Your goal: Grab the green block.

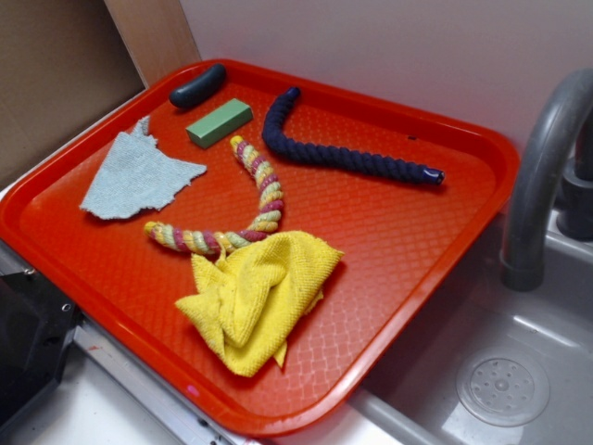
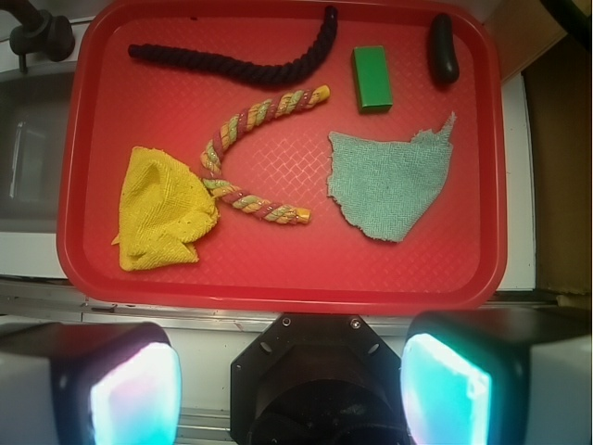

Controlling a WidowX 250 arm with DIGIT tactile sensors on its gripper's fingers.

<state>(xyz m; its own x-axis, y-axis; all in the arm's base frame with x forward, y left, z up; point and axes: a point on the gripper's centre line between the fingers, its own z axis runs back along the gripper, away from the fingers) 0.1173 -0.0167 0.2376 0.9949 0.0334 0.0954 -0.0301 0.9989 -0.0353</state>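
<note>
The green block (image 1: pixel 220 122) is a small flat matte green bar lying on the red tray (image 1: pixel 435 222) near its far left corner. It also shows in the wrist view (image 2: pixel 372 79) at the top right of the tray (image 2: pixel 278 278). My gripper (image 2: pixel 291 385) hangs high above the tray's near edge, far from the block. Its two fingers (image 2: pixel 137 394) stand wide apart with nothing between them. The gripper does not show in the exterior view.
A dark rounded oblong piece (image 1: pixel 197 86) lies beside the block. A dark blue rope (image 1: pixel 334 148), a striped rope (image 1: pixel 250 209), a yellow cloth (image 1: pixel 255 297) and a pale blue cloth (image 1: pixel 139 176) lie on the tray. A grey faucet (image 1: pixel 547 176) and sink (image 1: pixel 500 385) stand at right.
</note>
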